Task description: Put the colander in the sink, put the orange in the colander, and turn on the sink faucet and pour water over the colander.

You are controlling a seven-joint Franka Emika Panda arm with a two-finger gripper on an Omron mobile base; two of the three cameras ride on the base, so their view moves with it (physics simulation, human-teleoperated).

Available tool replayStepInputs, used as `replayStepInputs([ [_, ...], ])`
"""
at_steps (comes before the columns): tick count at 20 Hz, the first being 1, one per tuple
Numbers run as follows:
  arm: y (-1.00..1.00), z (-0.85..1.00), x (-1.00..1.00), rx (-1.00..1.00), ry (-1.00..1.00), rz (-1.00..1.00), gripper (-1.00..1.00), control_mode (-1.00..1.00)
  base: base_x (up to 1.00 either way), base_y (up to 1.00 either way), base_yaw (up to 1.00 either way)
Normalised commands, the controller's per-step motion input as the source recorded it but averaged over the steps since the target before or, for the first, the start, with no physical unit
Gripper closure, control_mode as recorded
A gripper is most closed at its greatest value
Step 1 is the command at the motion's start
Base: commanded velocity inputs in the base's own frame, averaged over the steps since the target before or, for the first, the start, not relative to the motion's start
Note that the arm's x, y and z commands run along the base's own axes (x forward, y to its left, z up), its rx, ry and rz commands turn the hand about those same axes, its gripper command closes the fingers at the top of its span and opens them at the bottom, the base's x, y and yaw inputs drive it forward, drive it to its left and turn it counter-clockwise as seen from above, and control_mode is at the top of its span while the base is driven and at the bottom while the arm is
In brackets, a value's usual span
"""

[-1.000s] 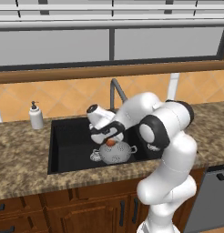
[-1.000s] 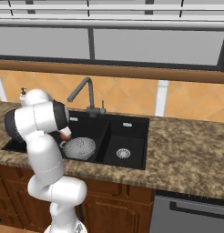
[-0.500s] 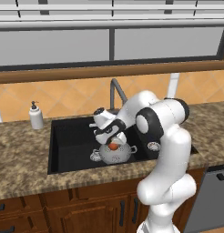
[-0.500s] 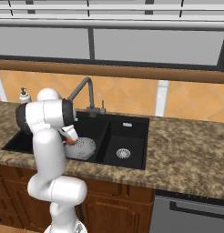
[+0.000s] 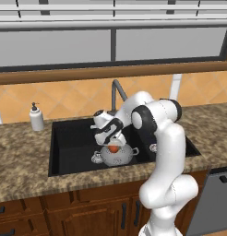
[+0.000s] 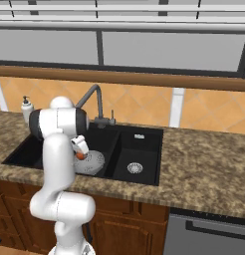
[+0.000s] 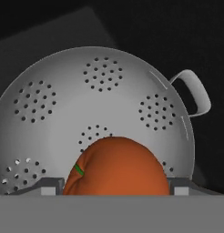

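Gripper (image 5: 114, 146) clamped on orange (image 7: 117, 167), directly above colander (image 7: 63, 123) bowl centre; release path straight down.

pale grey hole-dotted colander (image 7: 104, 104), reddish-orange orange (image 7: 117, 167), black sink (image 5: 74, 138)

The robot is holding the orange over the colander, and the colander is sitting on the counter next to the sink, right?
Not quite. The pincer does hold the orange over the colander, but the colander sits inside the sink, not on the counter. The left base view shows it.
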Motion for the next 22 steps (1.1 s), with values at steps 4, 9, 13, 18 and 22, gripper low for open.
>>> replayStepInputs([
  [4, -0.13, -0.26, 0.05, 0.0, -0.01, 0.0, 1.0, -1.0, 0.0, 0.0, 0.0],
  [9, -0.2, -0.27, 0.06, 0.01, 0.0, 0.0, 1.0, -1.0, 0.0, 0.0, 0.0],
  [13, -0.07, -0.27, 0.01, 0.04, -0.01, 0.0, 1.0, -1.0, 0.0, 0.0, 0.0],
  [18, 0.0, -0.29, 0.11, 0.06, 0.0, 0.0, 1.0, -1.0, 0.0, 0.0, 0.0],
  [22, 0.0, -0.27, 0.13, 0.06, -0.03, 0.0, 1.0, -1.0, 0.0, 0.0, 0.0],
])
